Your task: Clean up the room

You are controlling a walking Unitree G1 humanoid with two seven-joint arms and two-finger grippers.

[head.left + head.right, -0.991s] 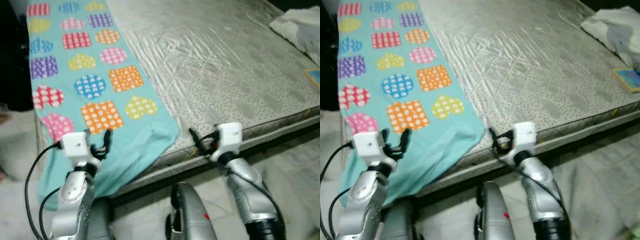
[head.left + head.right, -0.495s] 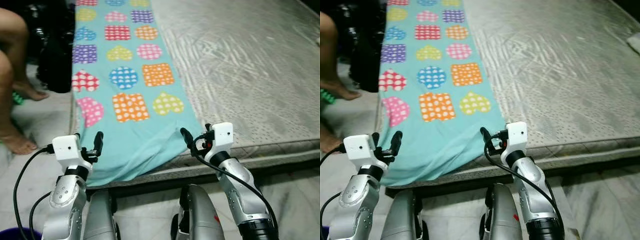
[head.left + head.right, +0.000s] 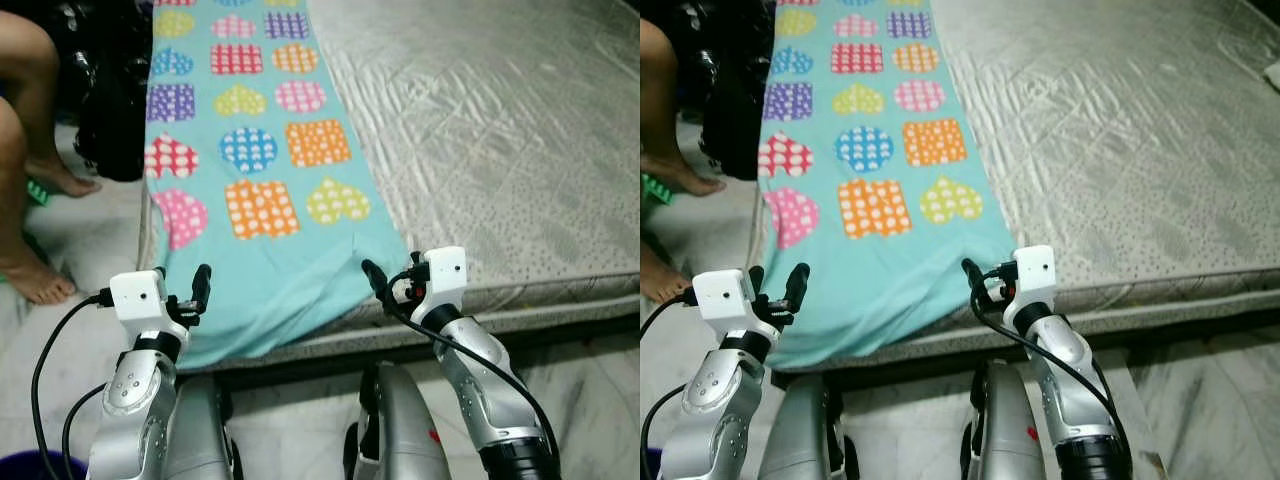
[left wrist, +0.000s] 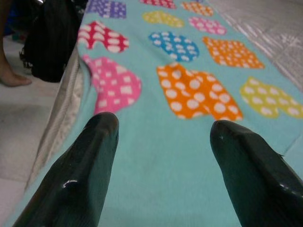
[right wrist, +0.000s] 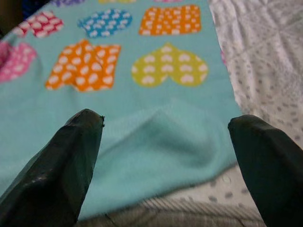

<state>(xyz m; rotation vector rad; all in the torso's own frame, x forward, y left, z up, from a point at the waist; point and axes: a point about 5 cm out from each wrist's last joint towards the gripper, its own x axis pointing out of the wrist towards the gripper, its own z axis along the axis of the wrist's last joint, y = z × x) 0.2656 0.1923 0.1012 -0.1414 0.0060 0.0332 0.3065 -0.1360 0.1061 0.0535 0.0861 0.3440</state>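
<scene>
Left gripper (image 3: 196, 290) at 8 o'clock and right gripper (image 3: 381, 285) at 5 o'clock, both raised just short of the bed's near edge, fingers spread wide with nothing between them. Just beyond them the turquoise blanket (image 3: 262, 170) with dotted hearts and squares lies flat along the left strip of the grey mattress (image 3: 500, 130), its near hem drooping over the edge, running toward 12 o'clock. A person's bare legs (image 3: 25, 160) stand on the floor at 10 o'clock, beside a black bag (image 3: 112, 110) against the bed.
</scene>
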